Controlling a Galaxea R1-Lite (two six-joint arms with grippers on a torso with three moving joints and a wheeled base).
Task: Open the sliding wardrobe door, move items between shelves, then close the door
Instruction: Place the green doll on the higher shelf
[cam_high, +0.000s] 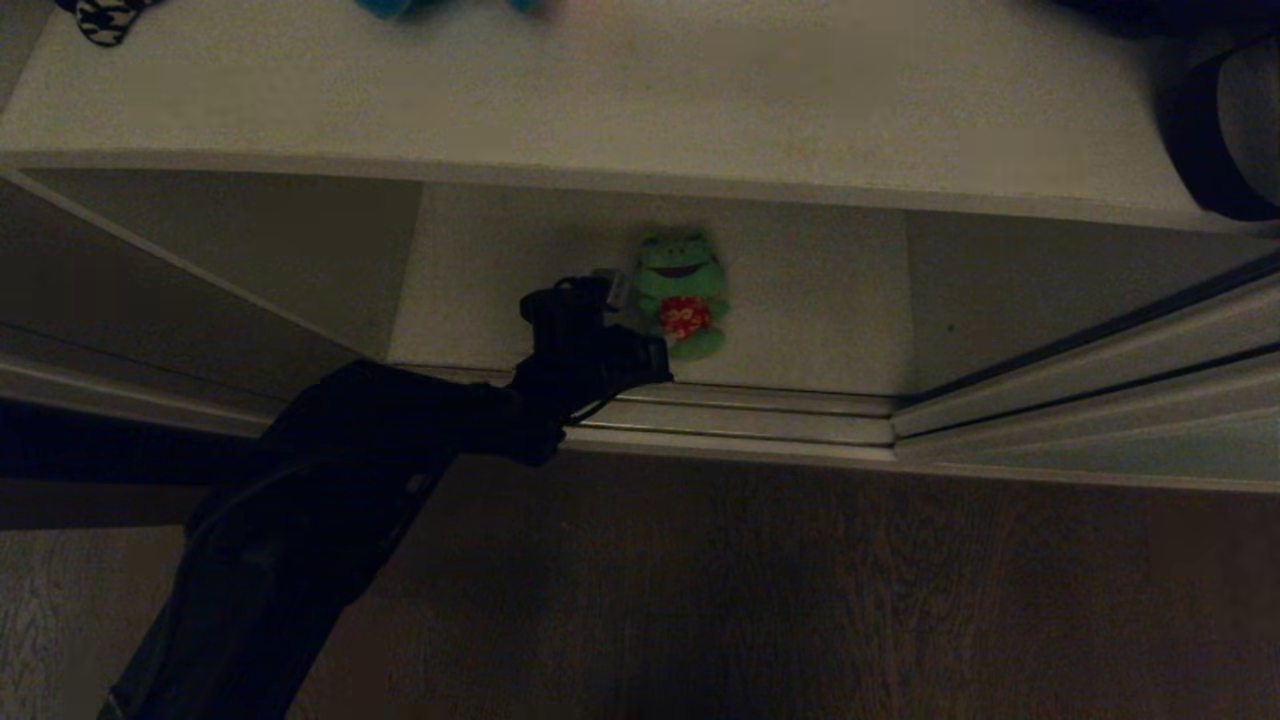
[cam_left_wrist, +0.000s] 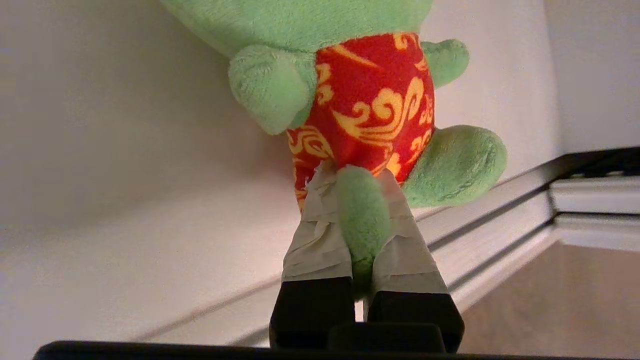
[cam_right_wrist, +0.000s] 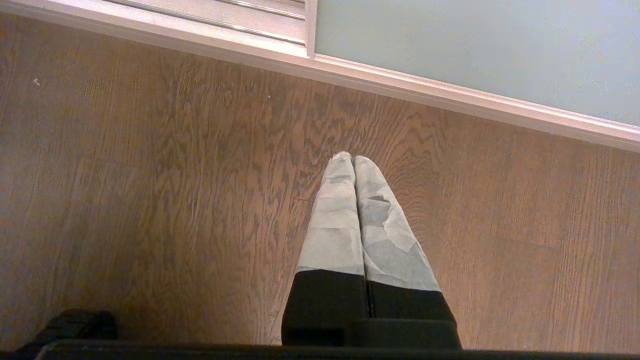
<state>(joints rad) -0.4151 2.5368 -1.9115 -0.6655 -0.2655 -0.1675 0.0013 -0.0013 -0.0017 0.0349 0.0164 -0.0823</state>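
Closest to us, low at centre frame, our left gripper is clenched on one thin leg of the green frog toy, which lies on the lower white shelf at centre, just behind the floor rail. Such a narrow pinch could slip or let it swing on lifting. Plush, red-and-gold belly. Our right gripper hangs clenched empty over the floor.

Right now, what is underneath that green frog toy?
The green frog toy sits on the white bottom shelf. The left gripper is shut on one leg. The shelf patch beneath its body is covered.
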